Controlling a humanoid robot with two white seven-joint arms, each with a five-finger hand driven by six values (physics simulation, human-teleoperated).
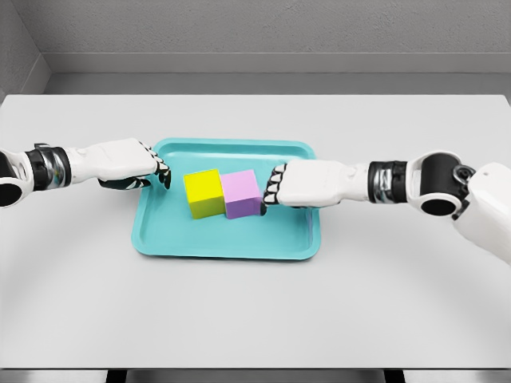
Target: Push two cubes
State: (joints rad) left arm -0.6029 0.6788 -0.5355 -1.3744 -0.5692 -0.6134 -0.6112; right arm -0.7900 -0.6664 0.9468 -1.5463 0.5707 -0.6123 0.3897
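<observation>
A yellow cube (204,192) and a pink cube (242,194) sit side by side, touching, in the middle of a teal tray (223,239). My left hand (162,174) reaches in over the tray's left rim, fingers curled, a short gap away from the yellow cube. My right hand (272,187) comes in from the right with curled fingers, its fingertips right at the pink cube's right face. Neither hand holds anything.
The tray lies at the centre of a white table (255,319). A grey wall runs behind the table's far edge.
</observation>
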